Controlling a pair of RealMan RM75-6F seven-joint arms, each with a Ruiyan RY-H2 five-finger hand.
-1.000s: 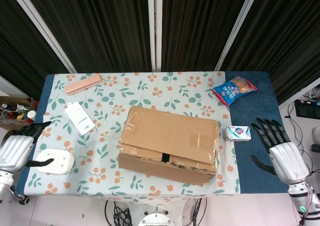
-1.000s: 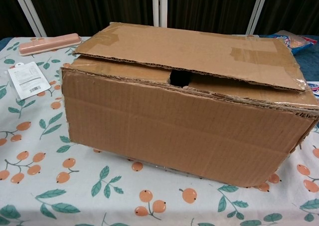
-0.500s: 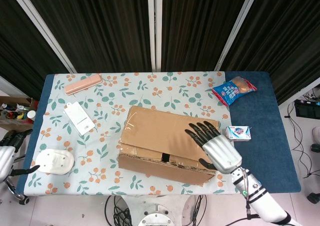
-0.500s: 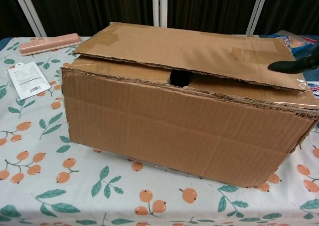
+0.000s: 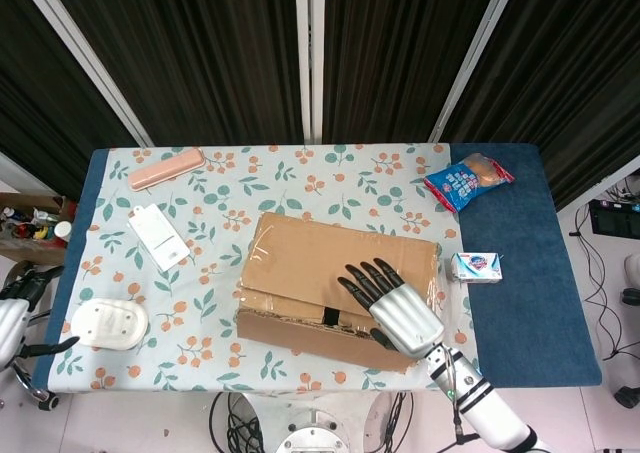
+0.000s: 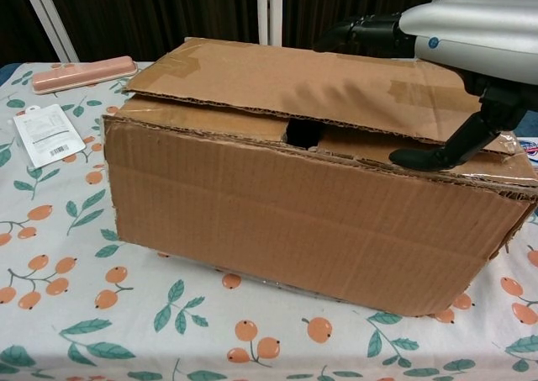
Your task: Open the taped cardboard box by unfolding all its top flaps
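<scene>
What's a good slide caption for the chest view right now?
Right hand open above the cardboard box, its top flap not yet unfolded.

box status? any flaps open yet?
Done: nothing unfolded. The top flap lies nearly flat on the box, its near edge slightly lifted, tape visible on it. In hand: the right hand is over the flap with fingers spread, its thumb at the near edge; I can't tell if it's touching. The left hand is off to the side, empty. Left: all flaps.
</scene>
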